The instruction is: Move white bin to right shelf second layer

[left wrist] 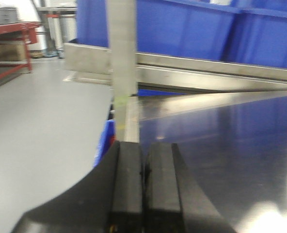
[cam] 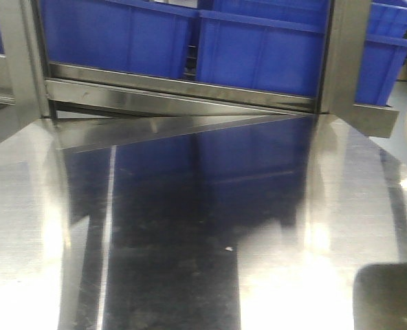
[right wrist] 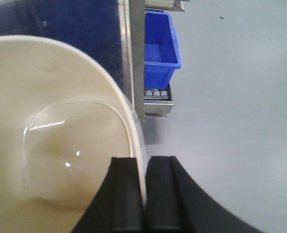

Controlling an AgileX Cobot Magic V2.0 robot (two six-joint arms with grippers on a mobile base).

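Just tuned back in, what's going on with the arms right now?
The right tool is clamped on the rim of the white bin, with one finger inside the wall and one outside. I cannot tell whether the bin is lifted or resting. The left tool is shut and empty, by the left edge of the steel tabletop. Blue crates sit on the rack ahead.

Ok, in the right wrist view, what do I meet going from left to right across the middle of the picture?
Left to right: glossy cream-white plastic bin → right edge of the stainless-steel tabletop → small blue plastic crate → bare grey floor.
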